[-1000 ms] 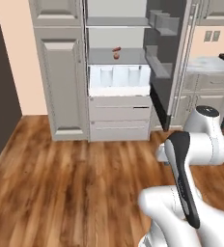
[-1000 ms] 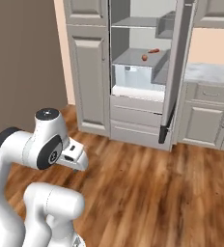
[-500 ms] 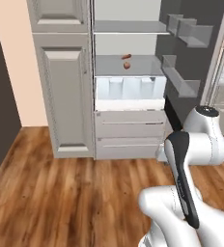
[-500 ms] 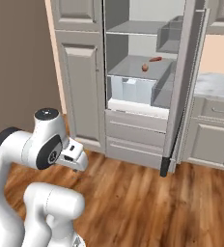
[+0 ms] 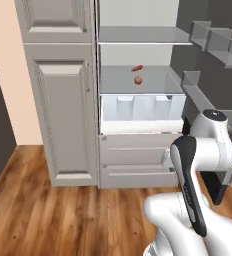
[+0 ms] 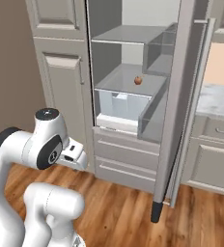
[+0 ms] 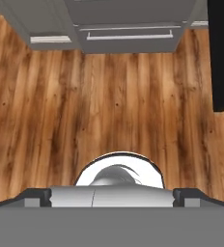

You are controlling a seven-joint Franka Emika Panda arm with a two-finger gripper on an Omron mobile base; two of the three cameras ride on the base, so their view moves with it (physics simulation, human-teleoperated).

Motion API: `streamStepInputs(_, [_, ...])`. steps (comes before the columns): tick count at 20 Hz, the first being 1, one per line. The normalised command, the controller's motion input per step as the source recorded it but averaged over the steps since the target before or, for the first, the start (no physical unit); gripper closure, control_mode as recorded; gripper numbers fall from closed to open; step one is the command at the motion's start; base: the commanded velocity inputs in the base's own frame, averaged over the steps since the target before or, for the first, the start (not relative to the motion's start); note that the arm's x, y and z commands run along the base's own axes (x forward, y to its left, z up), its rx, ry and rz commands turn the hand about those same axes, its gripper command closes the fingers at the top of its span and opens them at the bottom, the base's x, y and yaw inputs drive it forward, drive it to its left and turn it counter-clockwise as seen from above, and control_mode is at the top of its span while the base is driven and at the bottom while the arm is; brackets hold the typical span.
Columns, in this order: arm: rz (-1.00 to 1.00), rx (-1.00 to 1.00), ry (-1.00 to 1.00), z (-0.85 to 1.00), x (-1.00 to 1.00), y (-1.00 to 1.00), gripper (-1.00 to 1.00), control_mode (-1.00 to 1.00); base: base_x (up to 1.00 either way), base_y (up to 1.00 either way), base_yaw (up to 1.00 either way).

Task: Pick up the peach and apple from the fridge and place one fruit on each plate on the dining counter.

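Observation:
The fridge [image 5: 138,50] stands open ahead, its grey shelves bare but for two small things. One small round reddish-orange fruit [image 5: 137,79] [image 6: 138,80] lies on the shelf above the translucent drawer [image 5: 140,107]; it is too small to tell peach from apple. Just behind it lies an elongated orange-red item [image 5: 136,68]. My gripper [image 6: 79,158] is folded low in front of my base, well short of the fridge, and points down at the wooden floor [image 7: 109,96]. Its fingertips [image 7: 36,195] stand wide apart, open and holding nothing. The plates and the dining counter are out of view.
A beige panelled cabinet [image 5: 63,100] flanks the fridge on the left. The dark fridge door [image 6: 181,120] hangs open on the right with bins [image 5: 213,45] on its inside. Two closed drawers [image 5: 133,160] sit below. A marble counter [image 6: 217,99] lies further right.
The whole picture has shifted: the base has driven closer, so the fridge looms larger and more central. The arm keeps its folded pose and the gripper stays open.

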Motion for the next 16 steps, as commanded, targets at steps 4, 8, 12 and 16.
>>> streamStepInputs(4, [0.0,0.0,0.0,0.0,0.0,0.0,-1.0,1.0,0.79,0.0,0.0])
streamStepInputs(8, [0.0,0.0,0.0,0.0,0.0,0.0,-1.0,1.0,0.76,0.0,0.0])
streamStepInputs(12, [0.0,0.0,0.0,0.0,0.0,0.0,-1.0,1.0,0.63,0.0,0.0])
streamStepInputs(16, [0.0,0.0,0.0,0.0,0.0,0.0,-1.0,1.0,0.64,0.0,0.0])
